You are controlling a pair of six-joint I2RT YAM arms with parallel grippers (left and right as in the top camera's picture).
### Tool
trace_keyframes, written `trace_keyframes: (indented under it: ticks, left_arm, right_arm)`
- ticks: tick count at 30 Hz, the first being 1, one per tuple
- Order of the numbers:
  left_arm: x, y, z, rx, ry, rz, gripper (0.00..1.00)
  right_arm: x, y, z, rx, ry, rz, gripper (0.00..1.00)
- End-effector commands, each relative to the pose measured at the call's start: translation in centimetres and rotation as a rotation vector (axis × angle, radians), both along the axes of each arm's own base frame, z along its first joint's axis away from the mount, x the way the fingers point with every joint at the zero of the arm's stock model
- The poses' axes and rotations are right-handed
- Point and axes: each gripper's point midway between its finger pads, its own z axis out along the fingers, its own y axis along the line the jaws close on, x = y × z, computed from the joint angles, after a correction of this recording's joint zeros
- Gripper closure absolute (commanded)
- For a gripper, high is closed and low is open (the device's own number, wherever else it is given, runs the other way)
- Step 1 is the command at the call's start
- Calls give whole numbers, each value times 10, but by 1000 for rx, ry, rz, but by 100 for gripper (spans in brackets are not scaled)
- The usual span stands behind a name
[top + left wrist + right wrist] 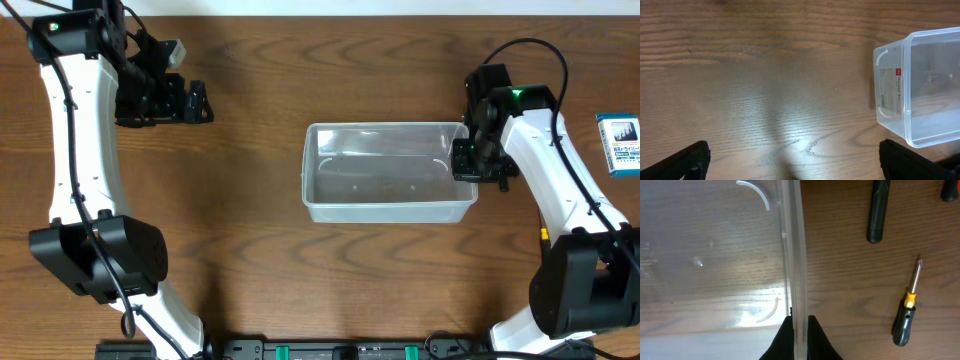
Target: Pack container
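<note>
Currently my right gripper (466,160) is pinched tight on the right-end rim of the container (385,213), a clear, empty rectangular tub with rounded corners that sits near the middle of the table (250,250). A white label (888,89) shows on its left end wall. My left gripper (200,101) hangs spread wide, holding nothing, well apart from it.

A dark brown wooden table (250,250) shows wavy, lighter grain lines. The clear, see-through rectangular plastic container (385,212) carries a white label (889,90) with a small red mark. The left arm (75,150) and right arm (565,190) are white with black joints. The left gripper (203,101) and right gripper (466,158) are black. At the right edge lies a blue-and-white card pack (622,145). The right wrist view shows a screwdriver (906,311) with black handle, yellow collar and silver shaft, and a black tool handle (878,210).
</note>
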Motion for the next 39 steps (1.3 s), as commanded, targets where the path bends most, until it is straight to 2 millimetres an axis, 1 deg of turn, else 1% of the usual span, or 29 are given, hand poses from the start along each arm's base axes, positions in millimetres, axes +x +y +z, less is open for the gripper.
trace_keyframes:
  ticks: [1, 4, 12, 22, 27, 33, 39]
  left_arm:
    - [0, 2, -2, 11, 8, -4, 2]
    - [0, 2, -2, 11, 8, -4, 2]
    - [0, 2, -2, 11, 8, -4, 2]
    - [0, 2, -2, 11, 8, -4, 2]
    - [0, 2, -2, 11, 8, -4, 2]
    - [0, 2, -2, 11, 8, -4, 2]
    - [0, 2, -2, 11, 8, -4, 2]
  right_arm:
    - [-2, -3, 5, -28, -12, 13, 99]
    - [-4, -3, 2, -29, -7, 14, 99]
    - [-7, -3, -14, -25, -1, 29, 99]
    - [-6, -4, -14, -25, -6, 26, 97]
    - [-11, -4, -14, -23, 16, 26, 94]
    - [-17, -4, -14, -23, 39, -1, 96]
    - [-18, -3, -14, -18, 43, -4, 97]
